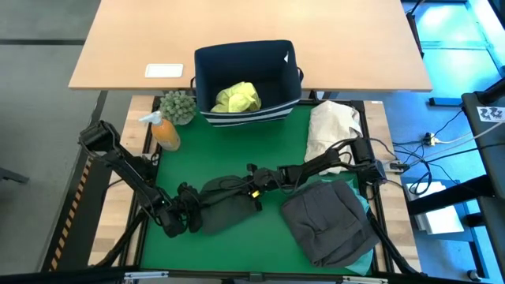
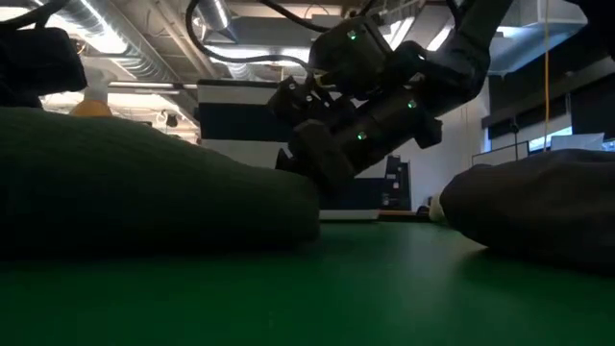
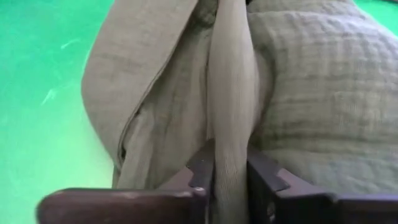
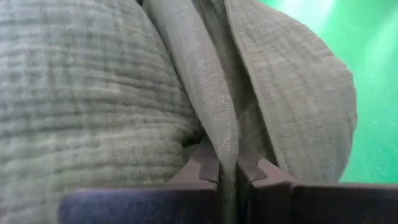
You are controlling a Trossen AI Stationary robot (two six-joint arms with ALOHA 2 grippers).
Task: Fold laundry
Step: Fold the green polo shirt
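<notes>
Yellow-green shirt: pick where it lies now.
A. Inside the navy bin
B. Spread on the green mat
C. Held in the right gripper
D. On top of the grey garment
A: in the high view the yellow-green shirt sits crumpled inside the navy bin at the mat's far edge, clear of both grippers.

Both arms are black and jointed, trailing looped black cables. The right arm (image 2: 384, 86) carries small green lights at upper centre; yellow marks sit near its wrist.
</notes>
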